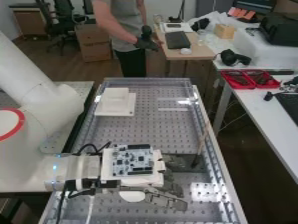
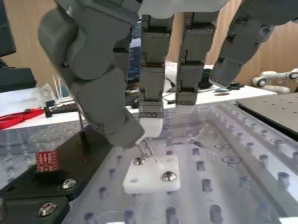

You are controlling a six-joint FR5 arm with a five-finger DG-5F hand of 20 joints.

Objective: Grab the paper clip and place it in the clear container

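Note:
In the high view the hand is low over the near part of the bench, fingers pointing right. In the wrist view the thumb of the hand meets a finger's pale tip, and the thin silver wire of the paper clip is pinched there. Its lower end comes down at a small white block with screws; whether they touch, I cannot tell. The clip's upper part is hidden by the thumb and fingertip. I cannot make out the clear container with certainty.
A perforated bench plate with a raised transparent rim lies under the hand. A white stepped block stands at its far left. Beside the thumb is a black fixture with a red block.

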